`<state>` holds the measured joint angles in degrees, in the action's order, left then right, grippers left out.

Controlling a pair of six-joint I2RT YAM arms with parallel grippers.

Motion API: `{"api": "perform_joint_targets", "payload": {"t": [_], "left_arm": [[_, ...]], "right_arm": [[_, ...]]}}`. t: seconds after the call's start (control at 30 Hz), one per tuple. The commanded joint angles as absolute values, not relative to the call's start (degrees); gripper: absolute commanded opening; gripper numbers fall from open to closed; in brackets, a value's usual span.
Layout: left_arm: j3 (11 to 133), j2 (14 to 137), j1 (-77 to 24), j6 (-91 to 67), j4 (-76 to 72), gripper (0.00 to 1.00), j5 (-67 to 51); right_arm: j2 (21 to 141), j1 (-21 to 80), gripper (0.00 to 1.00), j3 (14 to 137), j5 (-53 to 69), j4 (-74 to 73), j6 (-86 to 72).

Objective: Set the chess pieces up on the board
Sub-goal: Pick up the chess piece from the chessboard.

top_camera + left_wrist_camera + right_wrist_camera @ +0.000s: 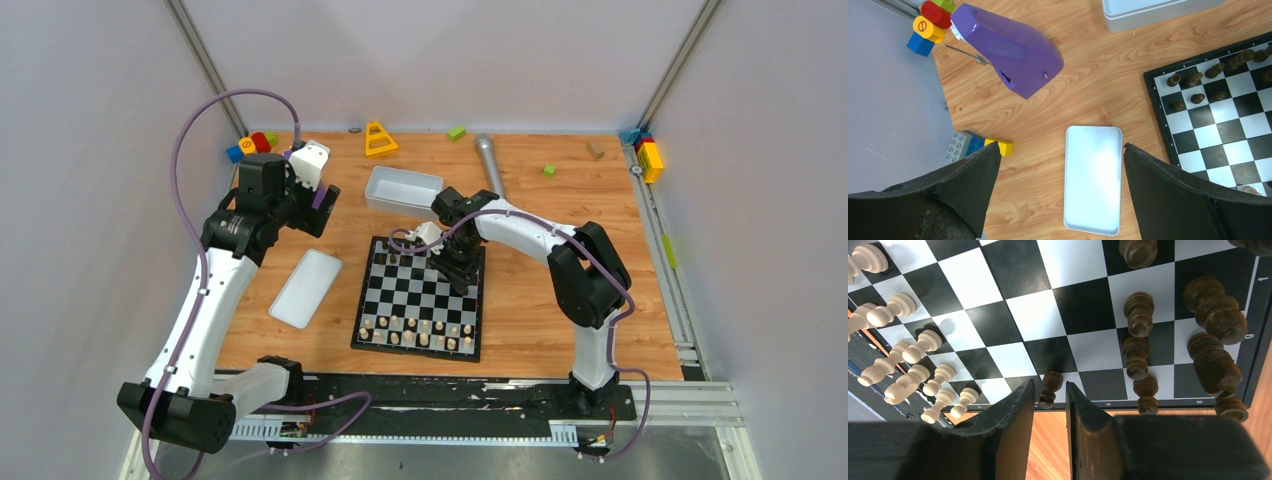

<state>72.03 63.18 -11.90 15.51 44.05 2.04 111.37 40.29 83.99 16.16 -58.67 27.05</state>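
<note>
The board [415, 292] lies in the middle of the table. Pale chess pieces [420, 332] stand in its two near rows, and dark ones [398, 256] along its far edge. My right gripper [456, 266] hangs over the far right part of the board. In the right wrist view its jaws [1049, 385] are narrowly open around a dark pawn [1052, 378], which stands on a white edge square with a sliver of gap at each side. More dark pieces [1138, 315] stand beside it and pale pieces [923, 342] at the left. My left gripper [1062, 145] is wide open and empty, high over the table behind the lid.
A white lid [1093, 180] lies left of the board, and a white tray [403, 190] stands behind it. A purple-and-white device [1008, 47] and coloured blocks [978, 145] sit at the left. A yellow triangle [380, 140] and a grey cylinder [490, 160] lie at the back.
</note>
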Motion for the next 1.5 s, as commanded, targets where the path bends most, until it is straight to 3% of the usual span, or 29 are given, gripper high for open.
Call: {"api": "perform_joint_targets", "payload": {"t": [0.0, 0.4, 0.6, 0.77, 0.9, 1.47], "left_arm": [[72.34, 62.92, -11.54, 15.42, 42.91, 1.00, 2.46], [72.24, 62.94, -11.51, 15.38, 42.80, 1.00, 2.29], [72.33, 62.93, -11.52, 15.38, 42.89, 1.00, 2.30], [72.25, 62.86, -11.52, 15.32, 42.89, 1.00, 2.49], [72.31, 62.92, -11.52, 15.07, 42.65, 1.00, 2.99], [72.71, 60.94, -10.74, 13.93, 42.54, 1.00, 3.32]], "right_arm": [[110.33, 40.16, 0.30, 83.93, 16.21, -57.85, 26.75], [110.10, 40.17, 0.33, 83.07, 14.49, -58.91, 27.24], [110.42, 40.17, 0.24, 83.31, 14.50, -59.03, 27.17], [110.35, 40.23, 0.05, 85.07, 15.59, -59.77, 27.10], [110.70, 41.39, 0.00, 88.86, 15.84, -60.69, 26.77], [125.66, 44.02, 0.00, 113.66, 14.60, -64.20, 24.96]]}}
